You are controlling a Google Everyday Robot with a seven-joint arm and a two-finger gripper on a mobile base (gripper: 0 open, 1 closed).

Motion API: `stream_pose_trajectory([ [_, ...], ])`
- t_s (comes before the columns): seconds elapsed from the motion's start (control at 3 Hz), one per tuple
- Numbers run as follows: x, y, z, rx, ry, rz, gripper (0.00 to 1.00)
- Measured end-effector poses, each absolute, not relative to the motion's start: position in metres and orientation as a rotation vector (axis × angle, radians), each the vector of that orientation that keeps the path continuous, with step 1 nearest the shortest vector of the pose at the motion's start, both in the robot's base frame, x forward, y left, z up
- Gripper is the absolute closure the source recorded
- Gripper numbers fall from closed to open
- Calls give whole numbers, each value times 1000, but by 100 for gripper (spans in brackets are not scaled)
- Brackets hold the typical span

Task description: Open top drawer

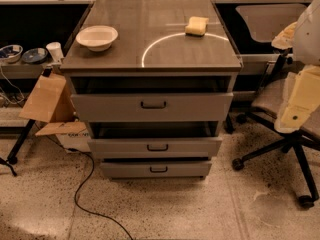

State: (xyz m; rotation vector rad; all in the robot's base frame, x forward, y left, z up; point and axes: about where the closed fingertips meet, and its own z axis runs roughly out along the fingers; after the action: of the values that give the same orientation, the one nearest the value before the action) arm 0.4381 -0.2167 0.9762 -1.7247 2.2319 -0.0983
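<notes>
The top drawer is the widest of three grey drawers in a cabinet at the centre of the camera view. Its tall front carries a small black bar handle. It stands pulled out a little, with a dark gap between its front and the cabinet top. My gripper is at the right edge, on the white and cream arm, over the office chair. It is well to the right of the drawer and apart from it.
Two narrower drawers below also stand slightly out. A white bowl and a yellow sponge lie on the cabinet top. An office chair stands at the right. Cardboard and a black cable are at the left.
</notes>
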Motion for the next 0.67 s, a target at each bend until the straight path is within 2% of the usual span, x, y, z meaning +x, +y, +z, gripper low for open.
stream_pose_trajectory([
  [0.67,443,-208,968,-1704,2251,-70,0],
])
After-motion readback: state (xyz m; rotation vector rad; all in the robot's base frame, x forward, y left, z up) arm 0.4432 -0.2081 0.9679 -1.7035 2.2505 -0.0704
